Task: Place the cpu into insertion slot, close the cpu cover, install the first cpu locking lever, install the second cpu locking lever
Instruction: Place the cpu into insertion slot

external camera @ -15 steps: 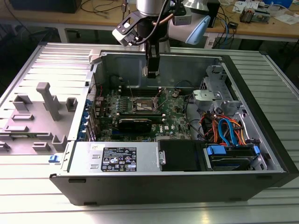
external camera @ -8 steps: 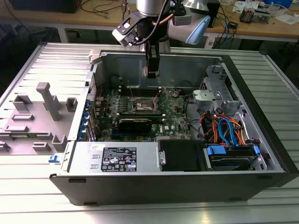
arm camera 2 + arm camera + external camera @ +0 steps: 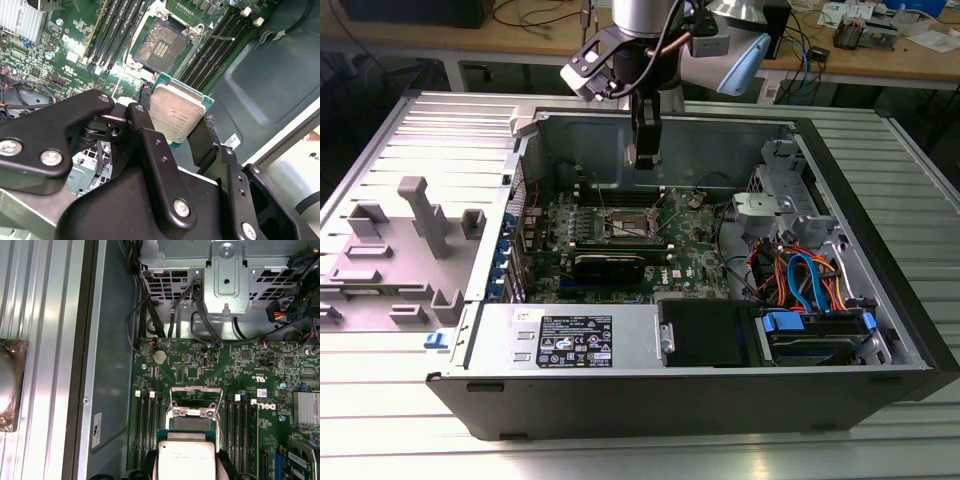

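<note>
Gripping the chip [image 3: 179,116] by its edges between two black fingers [image 3: 150,131], the gripper [image 3: 642,157] is hovering inside the open computer case [image 3: 880,250]. The chip is hanging above the green board [image 3: 200,365], over the bare square socket [image 3: 161,47] and apart from it. The metal cover [image 3: 196,389] is standing raised.

a ribbed metal table [image 3: 400,430] in front, a wooden workbench [image 3: 910,66] with cables [image 3: 806,45] behind
</note>
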Controlling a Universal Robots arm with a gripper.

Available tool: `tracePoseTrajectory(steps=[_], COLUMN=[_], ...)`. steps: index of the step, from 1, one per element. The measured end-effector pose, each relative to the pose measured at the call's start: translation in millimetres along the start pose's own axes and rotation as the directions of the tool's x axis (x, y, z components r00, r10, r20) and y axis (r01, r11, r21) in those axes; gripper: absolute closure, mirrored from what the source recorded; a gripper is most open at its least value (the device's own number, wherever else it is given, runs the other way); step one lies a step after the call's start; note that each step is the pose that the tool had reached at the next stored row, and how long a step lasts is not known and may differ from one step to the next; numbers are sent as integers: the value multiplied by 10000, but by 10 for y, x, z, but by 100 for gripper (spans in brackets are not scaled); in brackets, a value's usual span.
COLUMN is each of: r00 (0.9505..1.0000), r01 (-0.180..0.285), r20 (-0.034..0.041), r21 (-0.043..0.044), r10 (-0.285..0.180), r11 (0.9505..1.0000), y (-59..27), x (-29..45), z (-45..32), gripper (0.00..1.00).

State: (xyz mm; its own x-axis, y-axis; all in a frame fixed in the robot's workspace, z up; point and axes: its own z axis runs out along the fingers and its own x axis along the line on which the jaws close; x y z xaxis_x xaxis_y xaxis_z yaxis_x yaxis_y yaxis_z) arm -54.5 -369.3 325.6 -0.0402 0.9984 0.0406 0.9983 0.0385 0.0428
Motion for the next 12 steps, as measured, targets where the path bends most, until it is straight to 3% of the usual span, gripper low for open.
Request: tracePoseTrajectory(steps=[9, 12], r00=[10000, 10000], r01=[-75, -76], r20=[4, 4], r21=[11, 12], r10=[75, 76], r11=[10000, 10000], y=[-8, -8], x=[-7, -7], z=[169, 181], gripper=[45, 45])
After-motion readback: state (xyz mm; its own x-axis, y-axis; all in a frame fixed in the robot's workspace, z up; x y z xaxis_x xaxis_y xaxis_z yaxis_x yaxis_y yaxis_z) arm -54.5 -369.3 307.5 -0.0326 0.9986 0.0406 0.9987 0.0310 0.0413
